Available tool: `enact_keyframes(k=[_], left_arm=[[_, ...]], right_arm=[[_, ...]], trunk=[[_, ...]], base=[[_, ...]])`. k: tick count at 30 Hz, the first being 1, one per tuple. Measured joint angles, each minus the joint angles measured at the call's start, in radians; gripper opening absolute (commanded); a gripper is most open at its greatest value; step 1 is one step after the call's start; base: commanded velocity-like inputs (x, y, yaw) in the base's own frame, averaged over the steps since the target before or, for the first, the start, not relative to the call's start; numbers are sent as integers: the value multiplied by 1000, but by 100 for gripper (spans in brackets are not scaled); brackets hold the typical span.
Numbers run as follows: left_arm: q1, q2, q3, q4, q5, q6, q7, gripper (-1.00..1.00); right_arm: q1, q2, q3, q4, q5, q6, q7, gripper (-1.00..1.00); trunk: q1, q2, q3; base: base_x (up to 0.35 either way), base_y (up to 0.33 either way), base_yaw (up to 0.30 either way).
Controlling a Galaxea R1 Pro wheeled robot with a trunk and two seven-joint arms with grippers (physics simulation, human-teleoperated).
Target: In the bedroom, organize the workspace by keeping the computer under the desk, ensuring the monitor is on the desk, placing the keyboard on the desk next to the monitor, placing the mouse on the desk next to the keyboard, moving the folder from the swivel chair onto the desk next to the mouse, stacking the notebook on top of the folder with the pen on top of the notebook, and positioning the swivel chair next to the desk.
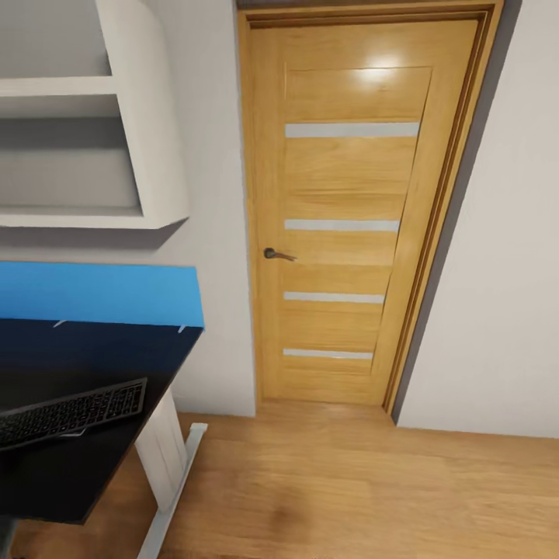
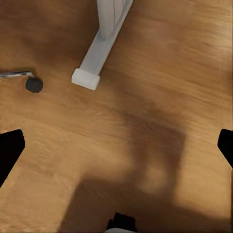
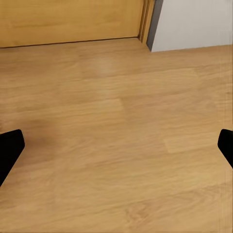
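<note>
Desk: the black-topped desk with its bright blue back panel stood at the left of the head view, its white pedestal leg reaching the light wood floor.
Keyboard: the slim keyboard with dark keys lay flat on the desk top, near the front corner and running off the picture's left edge.
Left gripper: the left gripper hung over bare floor with its two dark fingertips wide apart, nothing between them; the foot of the desk leg lay ahead of it, well apart.
Chair base: a chrome spoke ending in a dark castor sat on the floor near the leg's foot, seen from the left wrist.
Right gripper: the right gripper also pointed down at the floor, fingers spread and empty.
Door: a closed wooden door with four pale glass strips and a dark lever handle faced the camera; its lower edge and frame showed beyond the right gripper.
Shelf: a white wall shelf hung above the desk.
Keyboard and grippers: the keyboard sat up on the desk, well away from both grippers.
</note>
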Motion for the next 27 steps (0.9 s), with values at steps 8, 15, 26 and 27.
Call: enact_keyframes(k=[8,15,26,27], left_arm=[[0,1,2,0,1,-5,1,100],[0,1,3,0,2,-12,1,100],[1,2,2,0,1,-16,1,100],[1,2,2,0,1,-15,1,100]], right_arm=[[0,-1,-1,1,3,-9,0,100],[0,-2,0,2,5,-11,0,100],[0,-1,2,4,6,-12,1,100],[0,-1,3,4,7,-12,2,100]], trunk=[[0,0,0],[0,0,0],[0,0,0],[0,0,0]], base=[[-23,-169,289],[-1,-13,288],[0,-1,288],[0,0,288]])
